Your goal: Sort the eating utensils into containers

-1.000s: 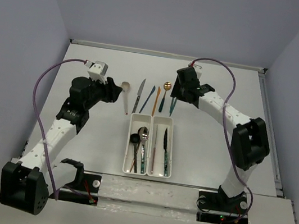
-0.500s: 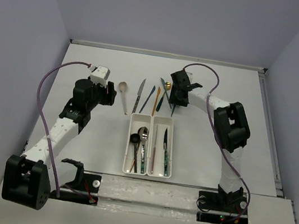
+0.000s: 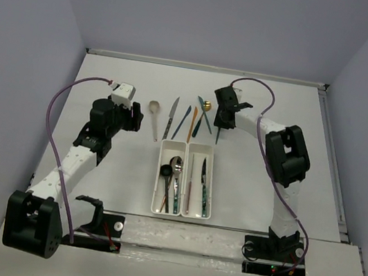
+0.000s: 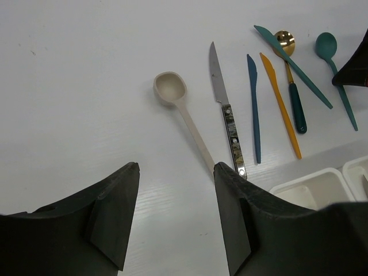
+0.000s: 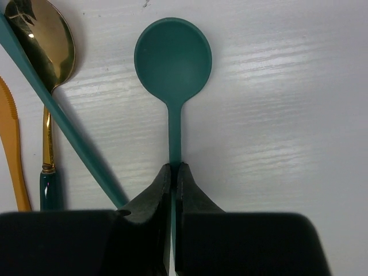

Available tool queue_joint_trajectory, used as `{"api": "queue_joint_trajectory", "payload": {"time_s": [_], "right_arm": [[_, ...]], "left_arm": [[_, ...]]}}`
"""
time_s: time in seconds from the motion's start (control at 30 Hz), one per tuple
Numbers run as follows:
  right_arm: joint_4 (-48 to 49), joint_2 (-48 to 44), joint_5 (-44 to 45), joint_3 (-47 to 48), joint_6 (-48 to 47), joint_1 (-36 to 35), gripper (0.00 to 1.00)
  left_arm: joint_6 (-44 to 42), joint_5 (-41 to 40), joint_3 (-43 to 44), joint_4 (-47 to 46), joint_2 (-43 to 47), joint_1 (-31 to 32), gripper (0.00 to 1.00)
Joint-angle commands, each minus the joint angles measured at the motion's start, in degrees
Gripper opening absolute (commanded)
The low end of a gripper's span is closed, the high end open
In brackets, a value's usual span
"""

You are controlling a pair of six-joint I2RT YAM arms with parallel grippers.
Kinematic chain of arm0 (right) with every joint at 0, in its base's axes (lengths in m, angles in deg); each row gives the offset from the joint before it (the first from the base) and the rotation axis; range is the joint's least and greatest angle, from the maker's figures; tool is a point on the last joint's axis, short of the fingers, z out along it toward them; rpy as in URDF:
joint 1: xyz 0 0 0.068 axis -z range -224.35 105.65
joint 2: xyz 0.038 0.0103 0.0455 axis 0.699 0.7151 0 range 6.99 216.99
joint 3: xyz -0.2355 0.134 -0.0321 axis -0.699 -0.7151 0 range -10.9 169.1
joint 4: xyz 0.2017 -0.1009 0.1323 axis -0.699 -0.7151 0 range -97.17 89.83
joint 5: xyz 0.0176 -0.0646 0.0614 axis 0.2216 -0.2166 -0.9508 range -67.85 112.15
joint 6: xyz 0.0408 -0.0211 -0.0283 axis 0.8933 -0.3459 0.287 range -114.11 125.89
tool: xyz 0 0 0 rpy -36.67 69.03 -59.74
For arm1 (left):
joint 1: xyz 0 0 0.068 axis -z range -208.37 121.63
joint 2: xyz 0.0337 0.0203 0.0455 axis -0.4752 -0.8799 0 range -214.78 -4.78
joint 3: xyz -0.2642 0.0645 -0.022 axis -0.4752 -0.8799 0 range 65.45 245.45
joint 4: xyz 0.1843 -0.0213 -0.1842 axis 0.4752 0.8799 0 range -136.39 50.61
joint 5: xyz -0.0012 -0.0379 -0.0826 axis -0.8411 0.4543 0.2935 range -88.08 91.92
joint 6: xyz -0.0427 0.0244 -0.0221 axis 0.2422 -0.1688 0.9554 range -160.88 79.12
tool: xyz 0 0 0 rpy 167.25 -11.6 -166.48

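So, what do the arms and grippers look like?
The left arm and the right arm have white links with black joints and bases. A purple cable loops along each. A white block sits on the left wrist. The left gripper and right gripper are black, each with two broad matte fingers.

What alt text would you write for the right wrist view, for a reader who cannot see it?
The right gripper has its black jaws shut on the thin handle of a teal spoon, seen against a white table. Left of it, a teal knife crosses a gold spoon, and an orange knife shows at the frame's left edge.
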Motion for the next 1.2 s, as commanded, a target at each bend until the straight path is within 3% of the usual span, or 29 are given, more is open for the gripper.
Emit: {"api": "queue_joint_trajectory", "payload": {"time_s": [0.0,0.17,0.3,0.37,0.53,0.6,0.8,1.03,1.07,1.1,1.13,1.17], "right_arm": [[0.6,-2.3,3.8,-3.8,-0.3,0.9,0.00],[3.9,-16.2,6.1,-11.0,0.5,0.2,0.00],[5.1,-28.6,14.0,-18.1,0.1,-5.4,0.00],[5.1,-32.8,19.6,-19.7,-0.1,-11.8,0.00],[6.3,-43.3,21.2,-23.9,4.4,-26.4,0.00],[8.9,-44.3,19.6,-25.9,8.6,-32.9,0.00],[15.8,-41.3,15.9,-32.0,21.3,-43.2,0.00],[16.1,-33.8,11.0,-32.8,28.8,-45.7,0.00],[15.9,-32.3,10.6,-32.6,29.1,-45.7,0.01],[15.9,-32.3,10.3,-32.3,29.5,-45.7,0.09],[16.0,-31.9,10.2,-32.3,29.8,-45.7,0.18],[16.2,-31.5,10.2,-32.2,29.7,-45.7,0.38]], "left_arm": [[-1.0,0.6,-0.4,-3.0,0.9,-0.7,0.65],[-1.0,1.1,-0.6,-2.9,0.8,-1.2,0.66],[-1.0,1.9,-1.1,-3.3,0.3,-1.5,0.66],[-1.0,2.3,-1.1,-3.5,-0.2,-1.6,0.66],[-1.8,2.2,-2.8,-5.3,-1.9,-1.6,0.64],[-1.7,2.6,-2.7,-5.5,-4.1,-1.5,0.64],[-0.4,2.5,0.8,-3.5,-12.4,-1.5,0.62],[0.7,1.4,2.5,-4.8,-18.1,-1.5,0.63],[0.7,1.3,3.1,-4.9,-19.7,-1.3,0.64],[0.7,1.5,3.5,-5.0,-20.5,-1.3,0.63],[2.1,1.7,3.9,-5.0,-21.3,-1.3,0.63],[3.4,2.0,5.3,-4.4,-22.2,-1.1,0.62]]}}
